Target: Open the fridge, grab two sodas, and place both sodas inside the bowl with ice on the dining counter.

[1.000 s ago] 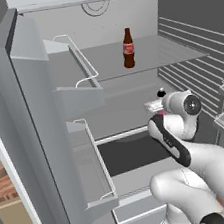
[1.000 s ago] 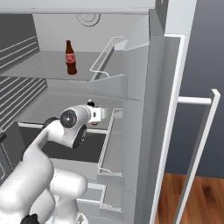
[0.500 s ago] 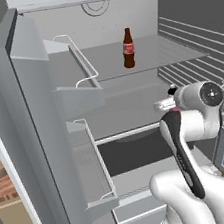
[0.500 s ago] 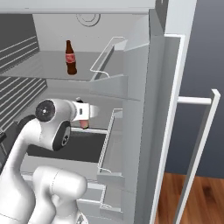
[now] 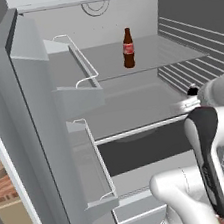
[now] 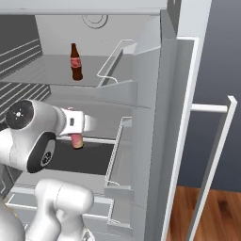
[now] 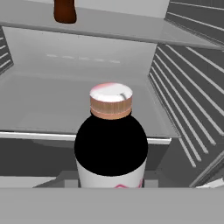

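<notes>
Hand view: pincer (image 7: 111,186) pinching soda (image 7: 111,140), cap pointing up.

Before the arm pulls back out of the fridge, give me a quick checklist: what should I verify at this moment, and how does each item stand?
1. Fridge doors open: ok, both stand wide.
2. Soda in the gripper: ok, the hand view has the bottle right at the gripper and the right base view shows its end below the hand.
3. Grip firm enough to carry: cannot tell, the fingers are hidden.
4. Second soda upright on the upper shelf: ok, untouched.
5. Way out free of the door bins: ok, though the right-hand bin is close beside the hand.
6. Bowl with ice ready: cannot tell.
</notes>
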